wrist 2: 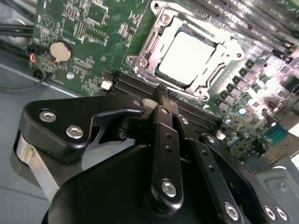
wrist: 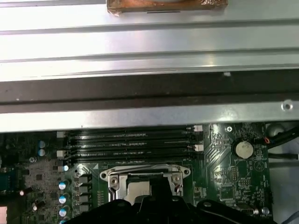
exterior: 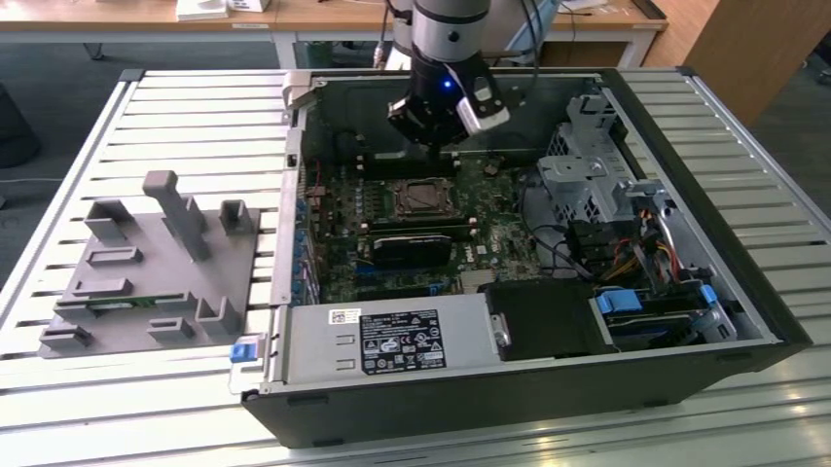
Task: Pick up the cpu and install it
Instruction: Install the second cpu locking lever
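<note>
Pale slatted metal forms the one worktop, which carries a single black desktop computer case lying open on its side. Landmark throughout: the square metal-framed processor socket on the one green motherboard inside that case.

Well away from the socket, outside the case toward the exterior view's left, one grey moulded parts holder with upright posts sits on the worktop. One grey power supply box with a black label fills the case edge nearer the camera than the socket.

One grey robot arm hangs over the case; its black hand hovers just beyond the socket, apart from it. In the second wrist view the hand's fingers meet at their tips, closed and holding nothing.

The small flat silver-grey square cpu lies seated inside the socket frame. Four black memory slots run side by side just beside the socket. One round silver coin battery lies near the socket on the board.
</note>
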You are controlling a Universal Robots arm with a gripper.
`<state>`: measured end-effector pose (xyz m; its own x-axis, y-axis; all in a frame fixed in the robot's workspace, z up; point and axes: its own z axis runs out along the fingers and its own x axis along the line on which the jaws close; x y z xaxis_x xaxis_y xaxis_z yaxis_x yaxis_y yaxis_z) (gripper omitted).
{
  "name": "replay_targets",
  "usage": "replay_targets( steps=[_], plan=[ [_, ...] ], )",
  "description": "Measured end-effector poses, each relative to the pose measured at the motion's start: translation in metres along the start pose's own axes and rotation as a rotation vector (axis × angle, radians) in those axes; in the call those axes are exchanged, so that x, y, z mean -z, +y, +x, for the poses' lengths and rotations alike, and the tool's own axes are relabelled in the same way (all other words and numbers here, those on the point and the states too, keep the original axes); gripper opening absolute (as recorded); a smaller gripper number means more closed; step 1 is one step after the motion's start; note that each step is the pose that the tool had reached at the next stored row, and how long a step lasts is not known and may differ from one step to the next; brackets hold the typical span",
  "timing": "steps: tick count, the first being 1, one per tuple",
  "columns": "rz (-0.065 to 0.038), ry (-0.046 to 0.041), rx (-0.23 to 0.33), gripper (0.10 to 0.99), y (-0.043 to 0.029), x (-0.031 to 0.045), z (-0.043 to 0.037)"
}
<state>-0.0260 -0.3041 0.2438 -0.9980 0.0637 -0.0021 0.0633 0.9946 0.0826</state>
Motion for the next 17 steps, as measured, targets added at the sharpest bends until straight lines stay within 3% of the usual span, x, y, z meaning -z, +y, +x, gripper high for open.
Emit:
replay_targets(
  steps=[12, 17],
  plan=[
    [0.0, 0.0, 0.0, 0.122, -0.0341, 0.0003, -0.0022],
    [0.0, 0.0001, 0.0, 0.122, -0.0451, -0.001, -0.0029]
  ],
)
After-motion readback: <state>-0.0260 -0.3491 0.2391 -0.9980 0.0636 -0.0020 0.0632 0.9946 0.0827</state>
